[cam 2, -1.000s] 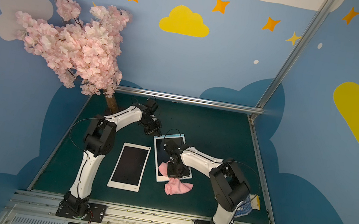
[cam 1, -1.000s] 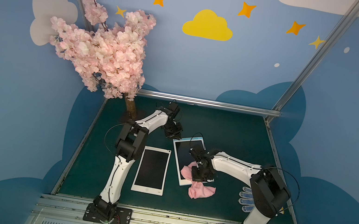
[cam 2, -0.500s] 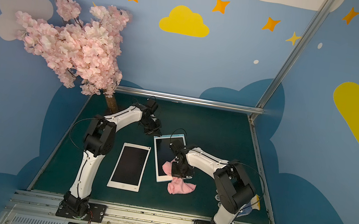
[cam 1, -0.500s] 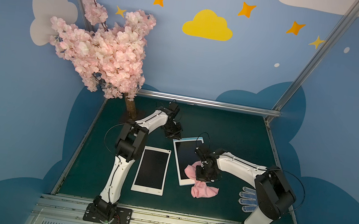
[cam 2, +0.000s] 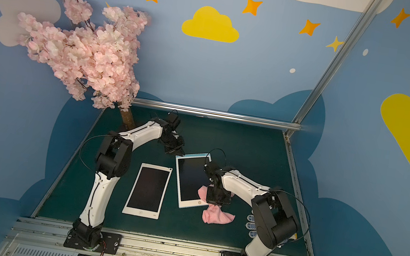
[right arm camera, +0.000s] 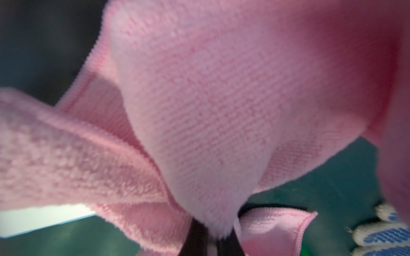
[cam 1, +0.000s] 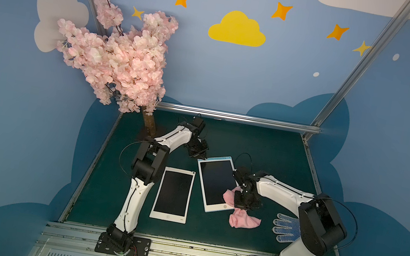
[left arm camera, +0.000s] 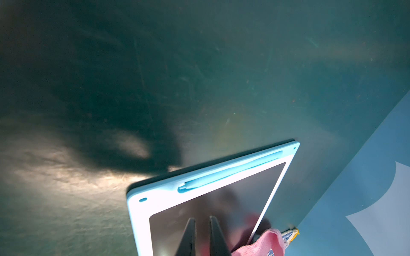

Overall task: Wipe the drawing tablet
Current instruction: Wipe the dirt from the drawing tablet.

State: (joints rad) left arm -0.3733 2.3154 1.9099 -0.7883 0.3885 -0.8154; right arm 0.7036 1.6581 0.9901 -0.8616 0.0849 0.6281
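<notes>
**A:** Two glossy rectangular slabs are lying flat on the mat (cam 1: 251,147): a white-framed tablet (cam 1: 173,194), then the blue-rimmed drawing tablet (cam 1: 213,181) at centre. Jaws?

**B:** Left gripper (left arm camera: 202,218) is hanging over the drawing tablet's far corner, almost closed, gripping nothing. Right gripper (right arm camera: 211,235) is pinching a fuzzy pink cloth (cam 1: 243,221) draping over its near right edge.

Moves right over the drawing tablet (cam 1: 213,183) toward its near right edge, right gripper (right arm camera: 209,238) clamped on pink cloth (cam 1: 243,221); drags the cloth's loose tail along the mat (cam 1: 251,147), nearer the glove (cam 1: 284,227).
</notes>
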